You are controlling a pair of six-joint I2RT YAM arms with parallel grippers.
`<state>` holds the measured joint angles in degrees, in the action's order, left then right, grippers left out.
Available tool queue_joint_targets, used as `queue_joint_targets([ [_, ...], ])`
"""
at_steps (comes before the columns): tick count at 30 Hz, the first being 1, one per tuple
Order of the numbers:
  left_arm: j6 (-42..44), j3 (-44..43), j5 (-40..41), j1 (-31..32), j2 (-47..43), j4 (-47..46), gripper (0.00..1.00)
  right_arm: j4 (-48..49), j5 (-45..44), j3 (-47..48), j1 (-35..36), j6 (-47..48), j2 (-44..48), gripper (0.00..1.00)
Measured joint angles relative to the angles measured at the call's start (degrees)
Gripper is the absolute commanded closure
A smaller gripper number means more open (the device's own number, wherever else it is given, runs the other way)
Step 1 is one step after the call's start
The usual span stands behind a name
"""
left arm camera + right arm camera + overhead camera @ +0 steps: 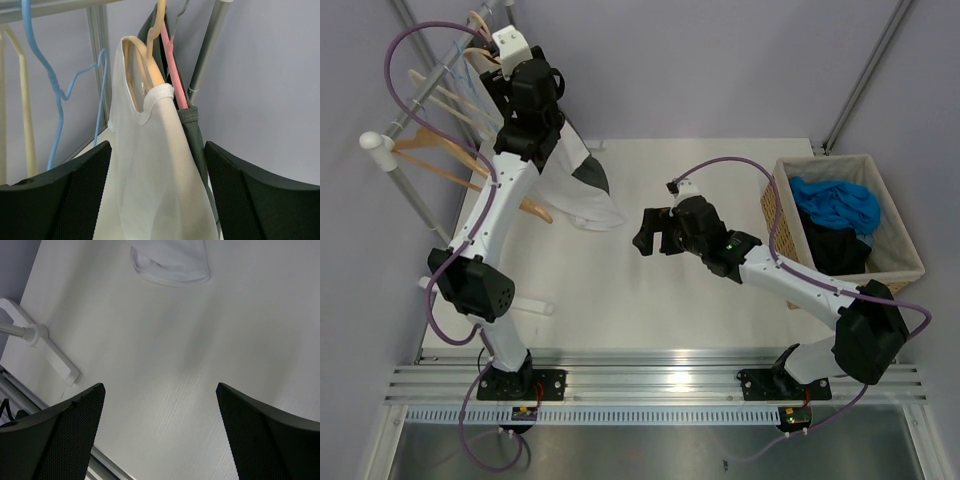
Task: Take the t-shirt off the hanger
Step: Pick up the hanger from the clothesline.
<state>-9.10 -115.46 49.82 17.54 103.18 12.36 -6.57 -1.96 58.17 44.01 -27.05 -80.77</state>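
The white t-shirt (160,175) hangs on a cream hanger (142,65) on the rack (420,130), which stands at about 10 o'clock of the bench (720,310) in the top view. One shoulder of the hanger shows bare through the neck opening, and the collar sits bunched on the other shoulder. Directly behind the shirt, toward 1 o'clock in the left wrist view, a dark green garment (192,130) hangs on a pink hanger (172,65), touching the white cloth. Blue wire hangers (55,85) hang bare at 9 o'clock, with a pale cream one (27,125) beyond them at the frame's edge. The left claw (157,147) is raised to the rack with its jaws wide; the shirt's body hangs between the two fingers (75,195), and whether either pad touches the cloth cannot be told. From above, the shirt's lower part (585,195) drapes out past the left arm toward 4 o'clock, over the bench's far left part. The right claw (657,238) hovers over the middle of the bench, jaws spread wide and holding nothing, pointed toward 9 o'clock. Its wrist camera looks down on bare bench, with the shirt's hem (170,265) at 12 o'clock and the rack's white foot (45,352) at 9 o'clock. A wicker basket (895,240) at 3 o'clock holds blue cloth (835,200) and black cloth (835,250).
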Motion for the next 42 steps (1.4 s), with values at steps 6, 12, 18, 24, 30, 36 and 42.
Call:
queue_joint_targets([
  [6, -4.3, 3.4, -3.1, -2.2, -3.0, 1.0, 0.21, -0.7, 0.0, 1.1, 0.3, 0.3, -1.1, 0.01],
  [12, -12.0, 6.7, -10.7, -7.5, -6.3, 2.2, 0.20, -1.2, 0.1, 1.4, 0.7, 0.5, -1.8, 0.01],
  [18, -14.9, 7.8, -13.6, -10.0, -7.0, 2.2, 0.18, -2.0, 0.1, 1.6, 0.7, 0.7, -1.8, 0.01],
  [24, -15.4, 8.3, -15.8, -10.3, -7.3, 2.8, 0.19, -2.4, 0.1, 2.5, 1.0, 0.9, -2.5, 0.01],
  [30, -15.3, 8.3, -17.2, -10.3, -7.6, 3.1, 0.22, -2.8, 0.2, 2.7, 1.2, 1.0, -3.2, 0.01],
  [36, -15.3, 8.0, -18.2, -10.4, -7.3, 3.5, 0.27, -3.2, 0.1, 3.2, 1.3, 1.4, -3.5, 0.01],
  [42, -15.1, 7.5, -18.7, -10.4, -5.2, 3.6, 0.37, -3.3, 0.0, 4.5, 1.7, 1.8, -4.9, 0.01],
])
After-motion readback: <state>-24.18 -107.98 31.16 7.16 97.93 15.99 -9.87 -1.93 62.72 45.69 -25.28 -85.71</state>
